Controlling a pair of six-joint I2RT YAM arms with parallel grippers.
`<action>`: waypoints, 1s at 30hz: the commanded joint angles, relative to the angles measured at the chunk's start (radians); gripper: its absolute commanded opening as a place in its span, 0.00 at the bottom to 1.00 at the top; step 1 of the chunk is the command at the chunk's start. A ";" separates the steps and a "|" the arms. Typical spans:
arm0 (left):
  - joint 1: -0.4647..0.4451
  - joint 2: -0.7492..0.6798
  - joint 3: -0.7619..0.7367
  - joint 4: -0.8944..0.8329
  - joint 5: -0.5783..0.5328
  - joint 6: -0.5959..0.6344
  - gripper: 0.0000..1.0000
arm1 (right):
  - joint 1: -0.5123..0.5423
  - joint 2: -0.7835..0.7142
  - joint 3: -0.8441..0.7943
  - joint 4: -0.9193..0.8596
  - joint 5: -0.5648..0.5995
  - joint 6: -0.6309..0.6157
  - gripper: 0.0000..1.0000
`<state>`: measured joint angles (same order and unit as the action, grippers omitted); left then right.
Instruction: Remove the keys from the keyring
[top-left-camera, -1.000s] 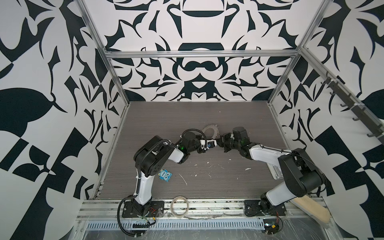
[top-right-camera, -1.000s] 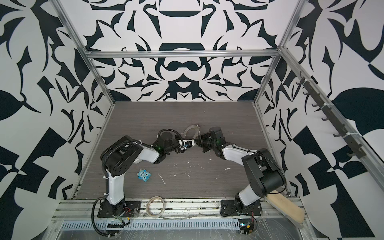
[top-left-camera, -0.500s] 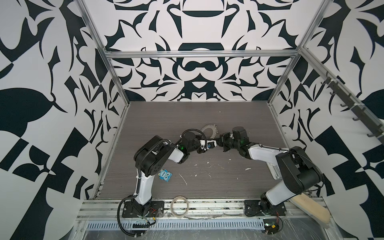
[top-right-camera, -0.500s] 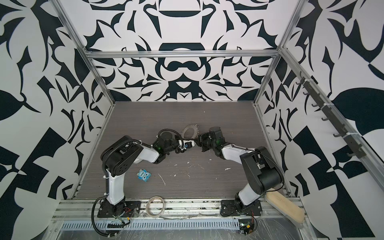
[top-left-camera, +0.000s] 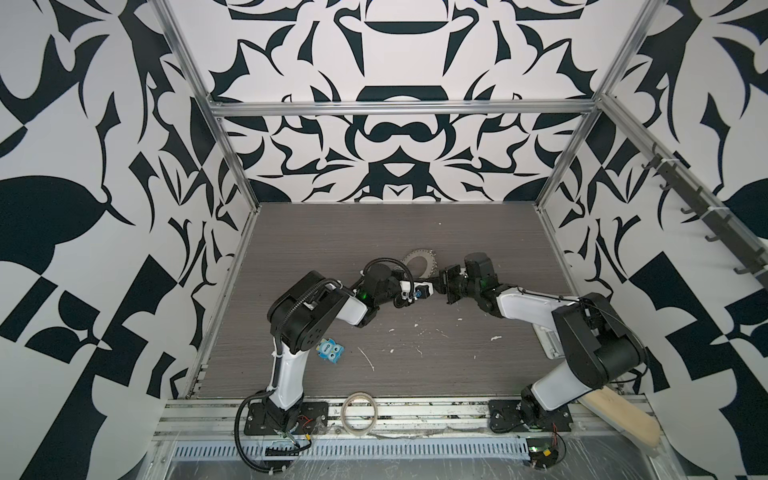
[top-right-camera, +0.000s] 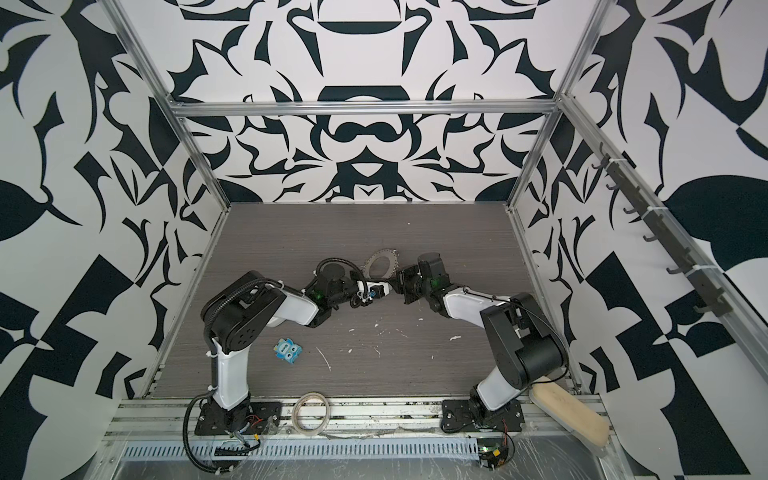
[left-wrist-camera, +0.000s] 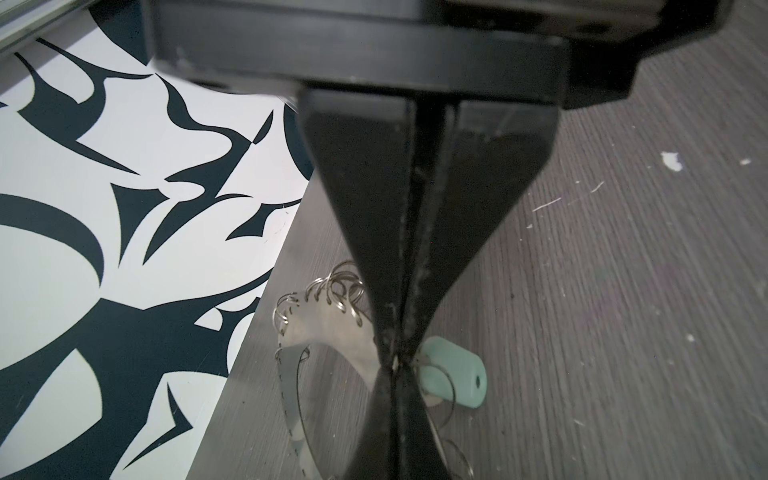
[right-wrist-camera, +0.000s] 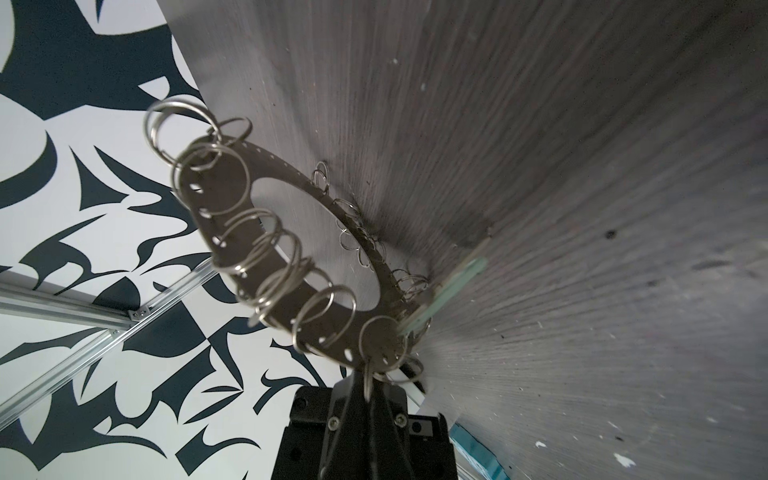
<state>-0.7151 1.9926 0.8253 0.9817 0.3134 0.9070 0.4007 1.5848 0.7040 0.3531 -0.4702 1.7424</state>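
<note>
The keyring (top-left-camera: 415, 254) is a grey perforated disc fringed with split rings, held tilted off the floor at mid-table in both top views (top-right-camera: 380, 253). My left gripper (left-wrist-camera: 392, 365) and right gripper (right-wrist-camera: 365, 384) meet tip to tip at its near rim, both shut. They pinch the rim where one split ring hangs between the fingers. In a top view the left gripper (top-left-camera: 430, 287) faces the right gripper (top-left-camera: 437, 286). The keys show as a mint oval tag (left-wrist-camera: 455, 374) beside the pinch point. In the right wrist view the tag (right-wrist-camera: 453, 286) is motion-blurred; the metal key itself is unclear.
A small blue toy block (top-left-camera: 330, 351) lies near the left arm's base. A beige tape roll (top-left-camera: 359, 411) rests on the front rail and a beige brush (top-left-camera: 602, 419) at the front right. White scraps (top-left-camera: 419, 351) dot the floor. A hook rail (top-left-camera: 706, 224) runs along the right wall.
Both grippers stay together at the disc's near rim. The right arm's elbow has shifted slightly inward. The tag now swings, blurred.
</note>
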 joint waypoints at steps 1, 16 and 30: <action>-0.007 -0.049 -0.005 -0.012 0.006 0.027 0.00 | 0.015 -0.028 0.028 -0.016 -0.051 -0.023 0.16; 0.000 -0.110 0.040 -0.214 0.015 -0.024 0.00 | -0.040 -0.175 -0.026 -0.076 -0.031 -0.067 0.37; 0.012 -0.237 0.158 -0.625 0.056 -0.107 0.00 | -0.143 -0.352 -0.119 -0.166 0.027 -0.923 0.40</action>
<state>-0.7097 1.7985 0.9581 0.4702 0.3344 0.8204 0.2527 1.2484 0.5957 0.1543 -0.4492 1.1667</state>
